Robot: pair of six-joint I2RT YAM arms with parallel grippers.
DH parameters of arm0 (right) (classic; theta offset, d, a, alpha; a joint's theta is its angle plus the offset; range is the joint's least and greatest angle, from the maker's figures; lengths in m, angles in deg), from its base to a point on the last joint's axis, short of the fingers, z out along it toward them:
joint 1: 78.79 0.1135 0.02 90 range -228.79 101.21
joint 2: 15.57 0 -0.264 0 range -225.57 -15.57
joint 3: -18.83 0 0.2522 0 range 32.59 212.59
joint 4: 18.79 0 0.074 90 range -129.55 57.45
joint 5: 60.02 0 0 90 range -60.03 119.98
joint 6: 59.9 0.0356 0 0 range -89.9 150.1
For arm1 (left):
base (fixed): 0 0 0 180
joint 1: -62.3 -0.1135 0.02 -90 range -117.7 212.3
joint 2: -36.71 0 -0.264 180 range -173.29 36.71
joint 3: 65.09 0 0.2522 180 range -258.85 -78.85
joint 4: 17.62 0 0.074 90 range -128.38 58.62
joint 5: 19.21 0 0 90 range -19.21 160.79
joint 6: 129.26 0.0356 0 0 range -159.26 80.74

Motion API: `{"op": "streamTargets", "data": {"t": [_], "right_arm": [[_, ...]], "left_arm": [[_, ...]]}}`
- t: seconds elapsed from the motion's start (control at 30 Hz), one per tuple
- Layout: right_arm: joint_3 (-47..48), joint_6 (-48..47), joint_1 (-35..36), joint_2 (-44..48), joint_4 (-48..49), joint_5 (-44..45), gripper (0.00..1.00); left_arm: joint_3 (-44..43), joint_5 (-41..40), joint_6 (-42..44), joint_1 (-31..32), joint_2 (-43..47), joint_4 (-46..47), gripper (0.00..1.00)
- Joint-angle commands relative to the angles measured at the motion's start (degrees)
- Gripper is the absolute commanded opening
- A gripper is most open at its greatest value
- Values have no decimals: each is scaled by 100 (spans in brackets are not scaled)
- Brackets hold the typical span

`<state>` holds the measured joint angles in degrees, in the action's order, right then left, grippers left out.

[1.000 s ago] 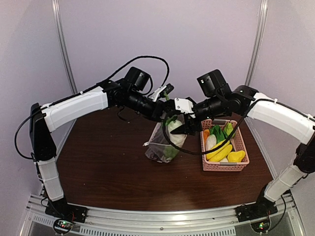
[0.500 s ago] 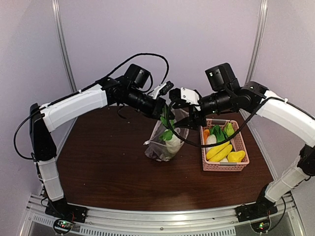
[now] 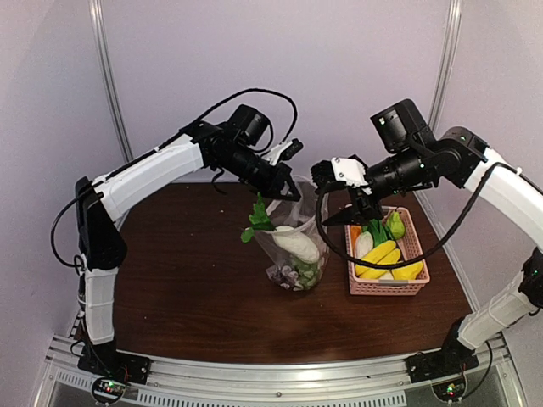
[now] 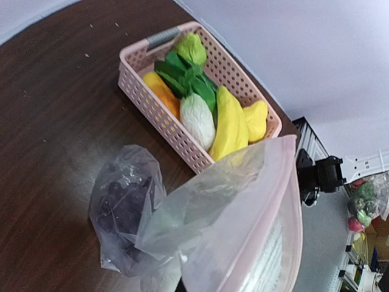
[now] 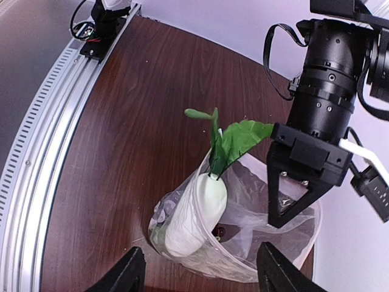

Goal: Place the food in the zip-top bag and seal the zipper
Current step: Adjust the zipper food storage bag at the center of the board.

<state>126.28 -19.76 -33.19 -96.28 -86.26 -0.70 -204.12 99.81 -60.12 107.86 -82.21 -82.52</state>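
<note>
Left gripper [image 5: 281, 219]: fingers pressed together on the far rim of the zip-top bag [image 3: 293, 246], holding its mouth up.
Zip-top bag: mid-table [image 3: 187, 280], just left of the pink basket [image 3: 386, 287]. It hangs from that single pinch, its bottom apparently resting on the wood.
Zipper [image 4: 298, 188]: pinkish strip round the mouth, gaping and unsealed.
Food bagged: white radish [image 5: 194, 213] leaning inside, root end down, its leaves [image 5: 234, 140] sticking out above the mouth. Purple grapes [image 4: 121, 207] lie at the bottom.
Right gripper [image 5: 200, 248]: fingers spread and empty, hovering above the bag's mouth.
Pink basket: holds bananas [image 3: 382, 257], leafy greens [image 3: 373, 229] and other pieces, so the loading is only partly done.
Risk, leaves: they cross the zipper line. Any attempt to seal would likely trap them and leave a gap, so the radish probably needs pushing deeper.
Risk, grip: only one rim point is held. Dropping more weight in could drag the plastic out of the pinch or fold the mouth shut.
Risk, tipping: the radish leans to one side, so a nudge from the right arm may topple the bag and spill it.
</note>
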Motion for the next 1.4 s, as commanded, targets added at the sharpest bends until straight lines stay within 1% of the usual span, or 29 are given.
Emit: {"op": "streamTargets", "data": {"t": [0.0,0.17,0.43,0.47,0.53,0.57,0.6,0.63,0.67,0.73,0.77,0.8,0.87,0.9,0.93,0.97,1.0,1.03,1.07,1.1,1.13,1.17,1.2,1.23,1.27,1.3,1.33,1.37], "right_arm": [[-97,-488,210,-2,-558,415,64],[51,-781,651,-359,-897,1124,64],[181,-697,730,-931,-844,1674,64],[177,-678,731,-993,-836,1717,61],[239,-657,737,-1098,-886,1759,49],[313,-637,731,-1149,-928,1727,40],[416,-628,731,-1208,-1009,1699,29],[544,-611,731,-1248,-1102,1664,14],[741,-574,726,-1282,-1173,1654,1],[1231,-472,718,-1281,-1249,1710,0],[1527,-396,704,-1236,-1182,1728,0],[1802,-251,637,-1171,-1020,1648,0],[2109,207,257,-1078,-504,946,0],[2109,356,141,-1157,-347,745,0],[2142,313,126,-1313,-425,738,0],[2222,278,130,-1508,-621,664,0],[2304,277,124,-1653,-762,549,0],[2229,273,116,-1718,-759,487,0],[2001,336,129,-1688,-579,531,0],[1773,299,177,-1669,-497,573,0],[1702,275,226,-1668,-526,524,0],[1780,302,233,-1659,-595,241,0],[1800,315,209,-1599,-634,87,0],[1654,343,208,-1483,-430,29,0],[1382,456,242,-1385,-43,356,0],[1283,445,283,-1376,141,571,0],[1362,397,286,-1461,80,587,0],[1551,402,278,-1574,-100,515,0]], "left_arm": [[-229,409,146,278,167,-216,0],[-128,421,94,278,166,-197,0],[-120,538,80,287,209,-187,0],[-128,567,82,287,210,-191,0],[-122,555,99,282,215,-191,0],[-120,542,108,282,230,-192,0],[-116,505,121,282,247,-195,0],[-139,452,141,274,264,-211,0],[-255,361,207,263,274,-296,0],[-727,-28,414,172,298,-721,0],[-803,-389,466,93,430,-717,0],[-741,-775,538,29,567,-533,0],[60,-1587,891,-92,733,240,0],[0,-1856,917,-199,451,80,0],[-769,-1527,694,-329,-68,-538,0],[-1028,-706,510,-370,-185,-686,0],[-825,-244,381,-268,52,-497,0],[-707,-478,504,-45,255,-388,0],[-601,-1103,811,145,403,-329,0],[-638,-1874,1082,206,410,-371,0],[-1181,-2330,972,192,299,-766,0],[-1721,-1798,980,194,287,-924,0],[-1430,-1685,948,262,668,-556,0],[-898,-2145,1006,306,1088,-39,0],[-311,-2667,1156,278,1405,385,0],[-43,-3167,1287,196,1506,573,0],[-201,-3233,1313,100,1417,426,0],[-499,-3075,1306,29,1202,174,0]]}}
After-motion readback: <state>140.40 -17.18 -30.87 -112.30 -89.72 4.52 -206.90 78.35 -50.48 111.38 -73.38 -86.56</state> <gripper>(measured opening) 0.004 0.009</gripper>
